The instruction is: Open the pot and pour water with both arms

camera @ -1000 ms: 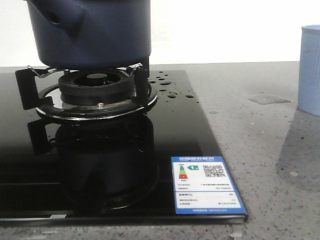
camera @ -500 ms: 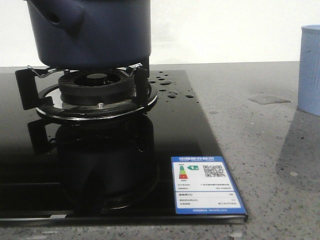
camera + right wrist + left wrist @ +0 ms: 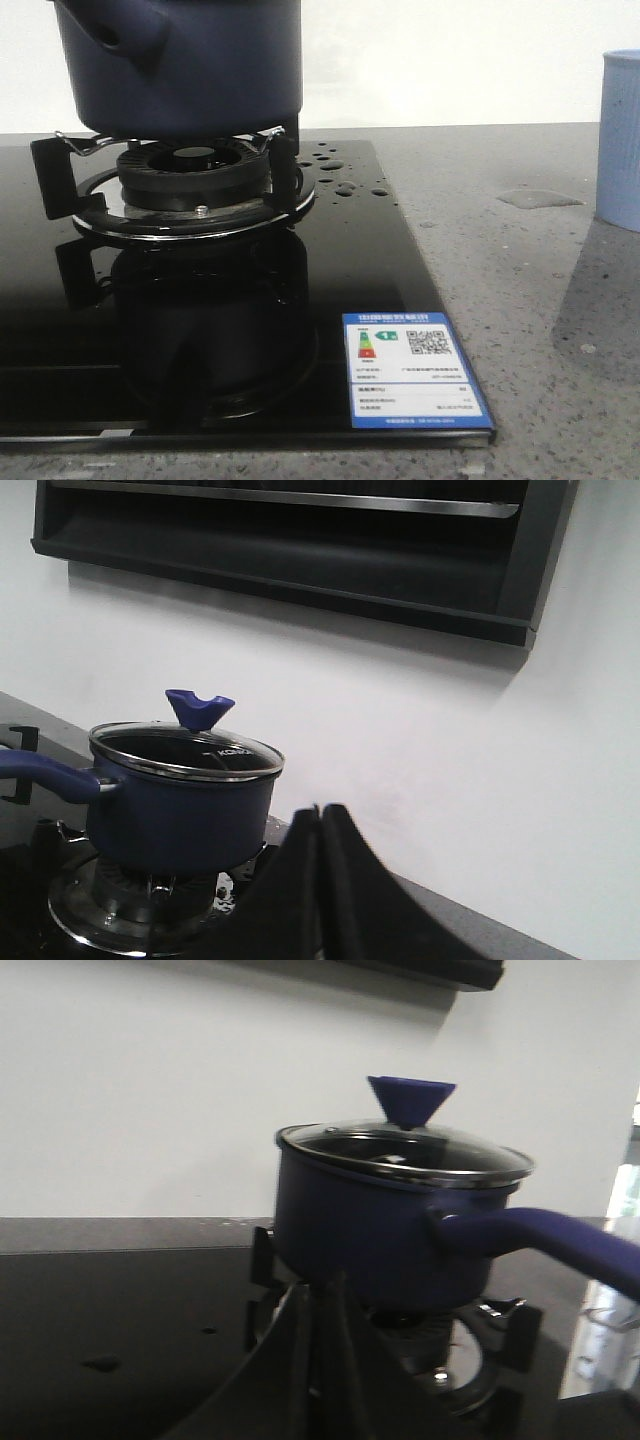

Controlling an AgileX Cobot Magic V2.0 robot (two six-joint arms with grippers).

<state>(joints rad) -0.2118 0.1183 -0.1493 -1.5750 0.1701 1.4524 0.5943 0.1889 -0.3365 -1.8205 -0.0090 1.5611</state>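
The dark navy pot (image 3: 180, 60) stands on the gas burner (image 3: 190, 185) of the black glass hob; its top is cut off in the front view. In the left wrist view the pot (image 3: 380, 1230) wears a glass lid (image 3: 405, 1155) with a blue cone knob (image 3: 410, 1100), and its long blue handle (image 3: 560, 1245) points sideways. My left gripper (image 3: 325, 1295) is shut and empty, well away from the pot. In the right wrist view the pot (image 3: 180, 805) and lid knob (image 3: 198, 708) show; my right gripper (image 3: 320, 815) is shut, empty and apart from it.
A pale blue cup (image 3: 620, 140) stands at the right edge of the grey counter. Water drops (image 3: 340, 170) lie on the hob to the right of the burner and a small puddle (image 3: 538, 198) on the counter. A dark range hood (image 3: 300, 550) hangs on the white wall.
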